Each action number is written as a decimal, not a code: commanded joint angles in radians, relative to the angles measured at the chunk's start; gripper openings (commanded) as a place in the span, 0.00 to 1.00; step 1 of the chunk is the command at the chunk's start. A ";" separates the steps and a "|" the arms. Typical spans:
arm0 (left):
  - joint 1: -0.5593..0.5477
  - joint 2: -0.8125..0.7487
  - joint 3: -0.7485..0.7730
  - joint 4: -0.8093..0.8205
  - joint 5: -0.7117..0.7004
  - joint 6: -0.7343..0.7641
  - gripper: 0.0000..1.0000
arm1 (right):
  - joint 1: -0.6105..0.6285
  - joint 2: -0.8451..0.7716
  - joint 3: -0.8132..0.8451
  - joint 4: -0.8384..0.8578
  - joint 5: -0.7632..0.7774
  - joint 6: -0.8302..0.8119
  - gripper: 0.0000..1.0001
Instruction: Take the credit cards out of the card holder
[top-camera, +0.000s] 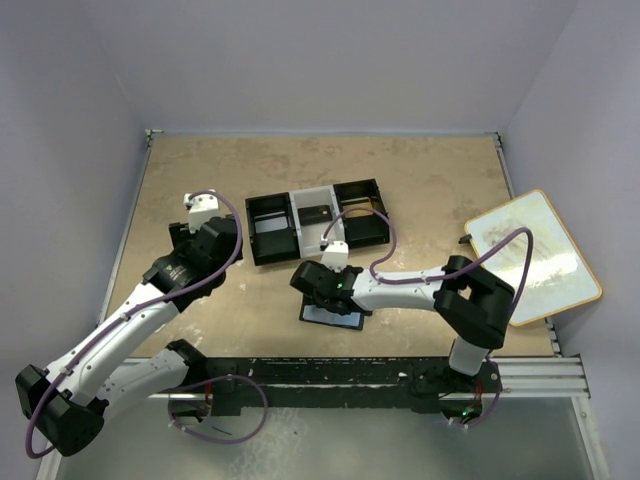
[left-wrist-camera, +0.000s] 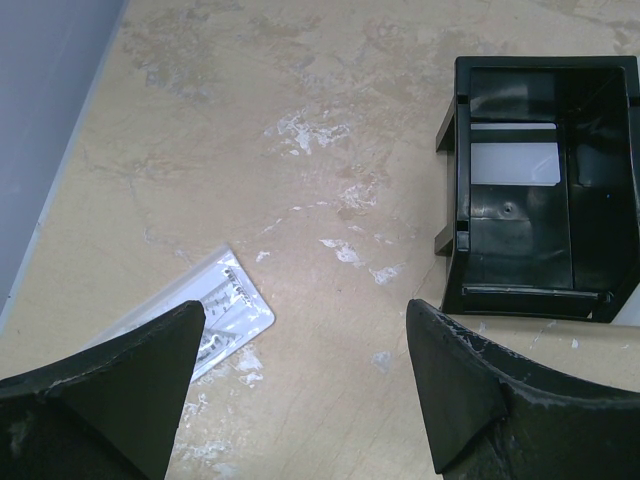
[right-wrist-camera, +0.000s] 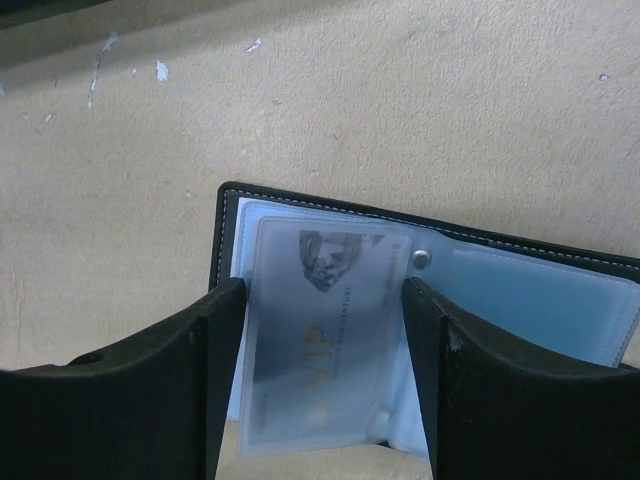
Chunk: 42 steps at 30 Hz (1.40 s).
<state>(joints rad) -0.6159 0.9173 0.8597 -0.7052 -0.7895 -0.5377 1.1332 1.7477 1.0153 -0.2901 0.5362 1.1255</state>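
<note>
Fingers spread, the right gripper (right-wrist-camera: 322, 300) is straddling a sleeved credit card (right-wrist-camera: 320, 350) in the card holder (right-wrist-camera: 300, 195) by the table's (right-wrist-camera: 400, 100) near edge; the left gripper (left-wrist-camera: 305, 320) is hanging spread wide.

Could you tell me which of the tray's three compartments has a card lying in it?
All three: a dark card lies in the white middle compartment; the black left compartment holds a whitish-grey one and the black right compartment a gold one.
</note>
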 joint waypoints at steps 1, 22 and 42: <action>0.004 -0.003 0.020 0.014 -0.010 0.012 0.80 | -0.002 -0.024 -0.080 0.093 -0.072 -0.005 0.66; 0.004 -0.078 -0.047 0.129 0.388 -0.113 0.79 | -0.074 -0.148 -0.269 0.411 -0.237 -0.024 0.50; -0.228 -0.100 -0.498 0.754 0.809 -0.443 0.66 | -0.122 -0.210 -0.414 0.553 -0.310 0.011 0.51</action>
<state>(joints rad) -0.7616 0.7933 0.3840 -0.0940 0.0483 -0.9459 1.0142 1.5414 0.6254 0.3130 0.2390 1.1343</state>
